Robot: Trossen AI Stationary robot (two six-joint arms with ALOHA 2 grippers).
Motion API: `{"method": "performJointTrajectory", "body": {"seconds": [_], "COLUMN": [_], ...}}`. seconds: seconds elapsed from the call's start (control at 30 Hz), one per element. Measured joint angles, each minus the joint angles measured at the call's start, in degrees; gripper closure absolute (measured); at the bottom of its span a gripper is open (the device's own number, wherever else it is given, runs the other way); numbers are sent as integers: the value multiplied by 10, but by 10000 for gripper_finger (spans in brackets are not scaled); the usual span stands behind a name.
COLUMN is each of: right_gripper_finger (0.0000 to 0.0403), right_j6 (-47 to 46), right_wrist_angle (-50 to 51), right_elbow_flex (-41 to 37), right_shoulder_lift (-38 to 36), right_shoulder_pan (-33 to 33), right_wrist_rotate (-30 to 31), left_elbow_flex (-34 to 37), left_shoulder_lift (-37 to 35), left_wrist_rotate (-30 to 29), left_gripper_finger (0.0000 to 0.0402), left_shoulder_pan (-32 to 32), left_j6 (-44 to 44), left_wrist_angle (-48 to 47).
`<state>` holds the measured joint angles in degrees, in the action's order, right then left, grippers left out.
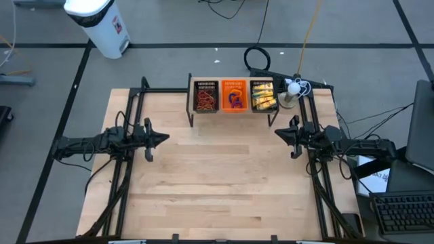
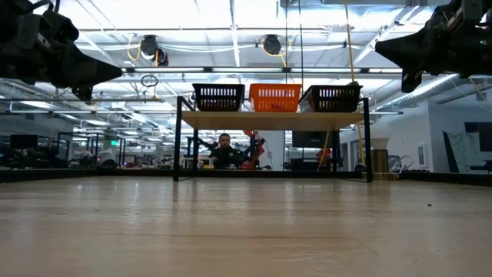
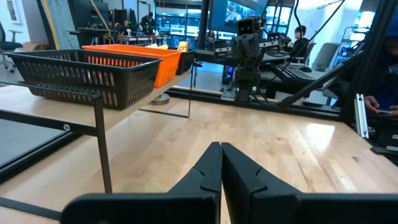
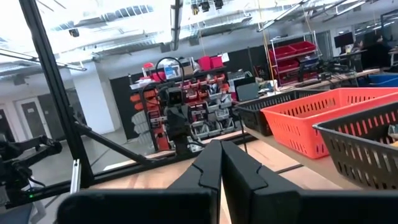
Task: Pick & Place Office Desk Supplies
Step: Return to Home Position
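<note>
Small office desk supplies [image 1: 206, 100] lie trayed on black-framed shelf [image 2: 231, 120]. Pinched closed, empty — left tool [image 1: 165, 139], right tool [image 1: 278, 133]. Retract level.

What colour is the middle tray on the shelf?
The middle tray is orange, clearest in the low view.

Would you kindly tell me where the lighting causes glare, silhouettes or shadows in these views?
Low view: bright ceiling lights behind the shelf leave the left gripper and right gripper as dark silhouettes. High view: even light, no harsh shadows on the table. Right wrist view: the ceiling is washed out white above the shut fingers. Left wrist view: a soft sheen on the table.
</note>
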<state>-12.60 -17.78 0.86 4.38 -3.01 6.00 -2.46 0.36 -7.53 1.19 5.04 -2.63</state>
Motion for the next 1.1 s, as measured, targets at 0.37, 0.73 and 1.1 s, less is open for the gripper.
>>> {"method": "performJointTrajectory", "body": {"seconds": [0.37, 0.73, 1.1], "right_gripper_finger": [403, 403, 403], "right_j6": [0, 0, 0], "right_wrist_angle": [0, 0, 0], "right_elbow_flex": [0, 0, 0], "right_shoulder_lift": [0, 0, 0], "right_shoulder_pan": [0, 0, 0], "right_wrist_rotate": [0, 0, 0], "left_elbow_flex": [0, 0, 0], "left_shoulder_lift": [0, 0, 0], "left_wrist_rotate": [0, 0, 0], "left_gripper_finger": [376, 376, 376], "left_shoulder_pan": [0, 0, 0], "left_j6": [-2, -3, -3], "left_wrist_angle": [0, 0, -1]}}
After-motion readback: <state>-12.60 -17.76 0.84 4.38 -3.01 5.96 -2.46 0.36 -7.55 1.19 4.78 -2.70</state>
